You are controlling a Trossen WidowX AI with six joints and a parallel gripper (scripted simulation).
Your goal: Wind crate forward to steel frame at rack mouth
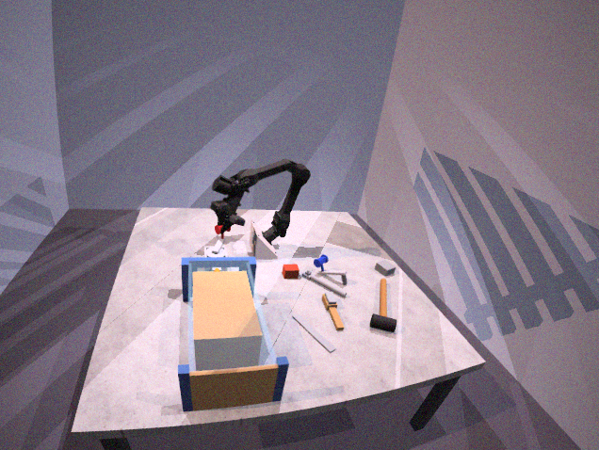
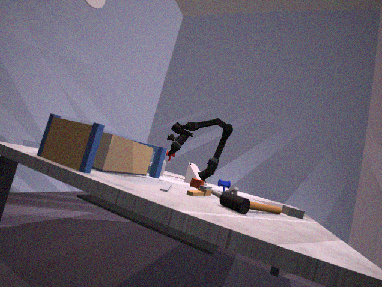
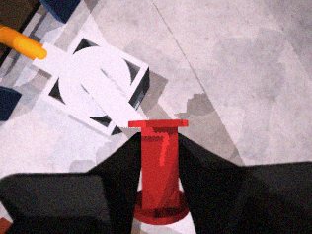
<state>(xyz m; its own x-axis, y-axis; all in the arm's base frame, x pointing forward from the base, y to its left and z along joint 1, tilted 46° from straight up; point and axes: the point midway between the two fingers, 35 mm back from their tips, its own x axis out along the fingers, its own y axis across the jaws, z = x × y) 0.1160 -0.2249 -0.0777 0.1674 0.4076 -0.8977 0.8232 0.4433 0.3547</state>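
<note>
My gripper point(image 1: 221, 227) point(image 2: 170, 153) point(image 3: 156, 136) is shut on the red grip of the winch handle. The handle's pale arm point(image 3: 116, 108) runs from the grip across the round top of the white hand winch point(image 3: 116, 63) point(image 1: 209, 252). The square key and the hole are hidden beneath the arm. A yellow-orange strap point(image 3: 22, 43) point(image 1: 217, 269) leaves the winch toward the crate. The crate point(image 1: 223, 299) point(image 2: 123, 154) sits flat inside the clear-panelled cubby. A short gap shows between its front and the blue mouth frame point(image 1: 217, 259) point(image 2: 158, 161).
A red block point(image 1: 290, 271) point(image 2: 197, 182), a blue spool-shaped tool point(image 1: 320, 261) point(image 2: 224, 183) and several other tools lie beside the cubby. A black-headed mallet point(image 1: 382, 322) point(image 2: 234, 202) lies farther out. A pale slanted panel point(image 1: 262, 245) point(image 2: 191, 172) stands by the arm's base.
</note>
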